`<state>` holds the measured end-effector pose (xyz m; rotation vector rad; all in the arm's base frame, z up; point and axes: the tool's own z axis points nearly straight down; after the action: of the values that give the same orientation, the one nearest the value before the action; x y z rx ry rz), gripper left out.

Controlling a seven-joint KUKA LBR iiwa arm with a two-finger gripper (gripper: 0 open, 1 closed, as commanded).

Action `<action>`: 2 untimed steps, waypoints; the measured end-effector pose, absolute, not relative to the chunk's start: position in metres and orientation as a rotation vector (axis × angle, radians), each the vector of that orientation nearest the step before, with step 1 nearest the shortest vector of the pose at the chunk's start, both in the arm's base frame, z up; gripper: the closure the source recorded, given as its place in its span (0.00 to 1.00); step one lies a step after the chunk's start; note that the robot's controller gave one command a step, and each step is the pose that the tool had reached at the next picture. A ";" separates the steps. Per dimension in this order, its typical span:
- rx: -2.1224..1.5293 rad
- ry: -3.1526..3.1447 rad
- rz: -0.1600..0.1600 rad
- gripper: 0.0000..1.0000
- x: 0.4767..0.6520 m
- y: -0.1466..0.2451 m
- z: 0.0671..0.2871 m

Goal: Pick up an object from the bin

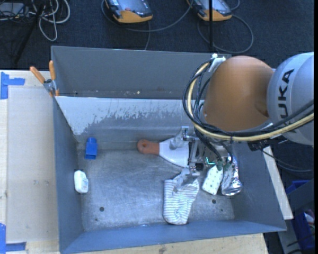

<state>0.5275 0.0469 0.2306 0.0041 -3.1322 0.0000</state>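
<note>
**Fingers point(191, 167) down at the scraper and striped cloth, grip open**

Fingers first, then: tips apart, one over the scraper blade and the other at the bunched top end of the cloth.

Across the bin point(122, 89) from the left: a small white lump point(81, 182) sits by the left wall, with a blue block point(90, 148) just behind it. Both are well clear of the action. Mid-floor lies a white scraper with a brown handle point(148, 146), its blade reaching in under the wrist.

Now the centre of play: the grey-and-white striped cloth point(177, 205) lies limp toward the front wall, and only the gripper's front finger sits over its upper end. Just beside it on the right are a white spotted packet point(212, 180) and a crumpled silver wrapper point(231, 183), crowded close under the arm.

The risks, as I judge them: soft fabric with only a thin fold caught could slide free on the lift. The packet and the scraper blade are near enough to be snagged, dragged along or knocked aside. A trailing tail of cloth could also catch the front wall.
</note>
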 end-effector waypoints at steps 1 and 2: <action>0.002 -3.140 -0.001 0.00 0.529 0.047 0.235; 0.094 -3.144 -0.001 0.00 0.504 0.000 0.192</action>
<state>0.5036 0.0004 0.1919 0.0944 -3.1441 -0.0014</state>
